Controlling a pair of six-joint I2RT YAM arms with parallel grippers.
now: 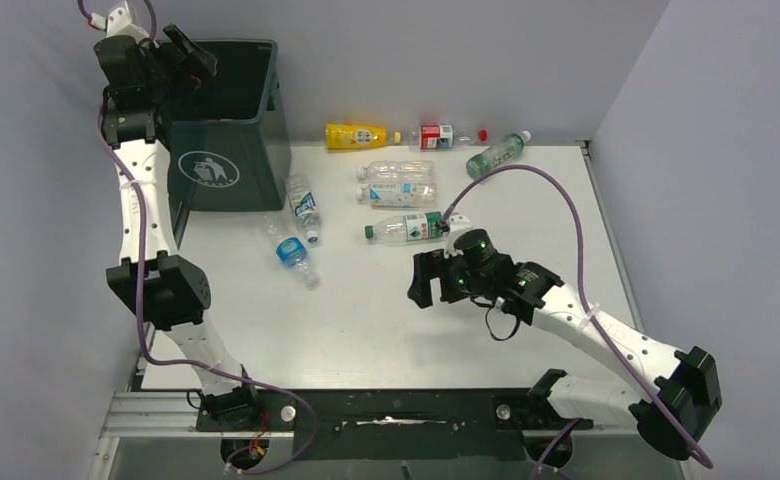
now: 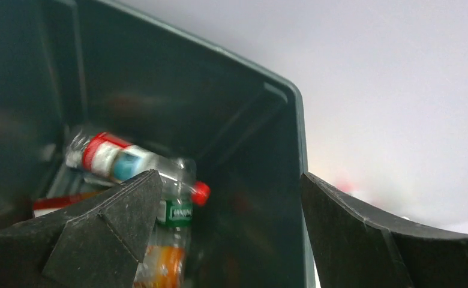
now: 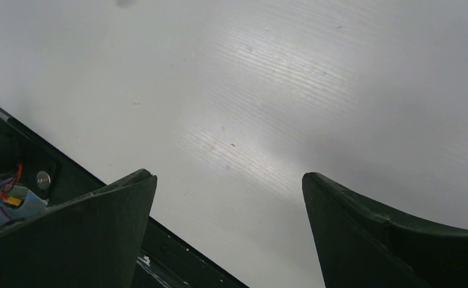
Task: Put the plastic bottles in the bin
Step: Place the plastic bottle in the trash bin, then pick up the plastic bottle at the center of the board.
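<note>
the left tool (image 2: pixel 230 180) hangs over the open mouth of the bin (image 1: pixel 228 150), its jaws spread wide with nothing between them. down inside the bin, below that tool, a clear bottle with a red cap (image 2: pixel 141 165) shows blurred. under it are a green-labelled bottle (image 2: pixel 174 210) and an orange bottle (image 2: pixel 162 267). i cannot tell whether the red-capped one has come to rest.

the bin stands upright at the far left corner of the tabletop (image 1: pixel 366 330), its white logo facing the arms' bases.

just beside the bin's near right corner lies a blue-labelled bottle (image 1: pixel 304 208). a second blue-labelled bottle (image 1: pixel 292 250) lies a little further from the bin, toward the bases. right of the bin, along the far edge, lie a yellow bottle (image 1: pixel 358 135), then a red-labelled bottle (image 1: pixel 444 135), then a green-labelled clear bottle (image 1: pixel 498 154), the farthest from the bin. nearer than those, two clear bottles (image 1: pixel 396 181) lie side by side, touching or nearly so. a green-capped bottle (image 1: pixel 408 228) lies just on their near side, its cap pointing toward the bin.

the right tool (image 3: pixel 228 177) is well apart from the bin, off to its right and nearer the bases, just past the green-capped bottle. its jaws stand wide apart over bare tabletop, holding nothing and touching no bottle.
</note>
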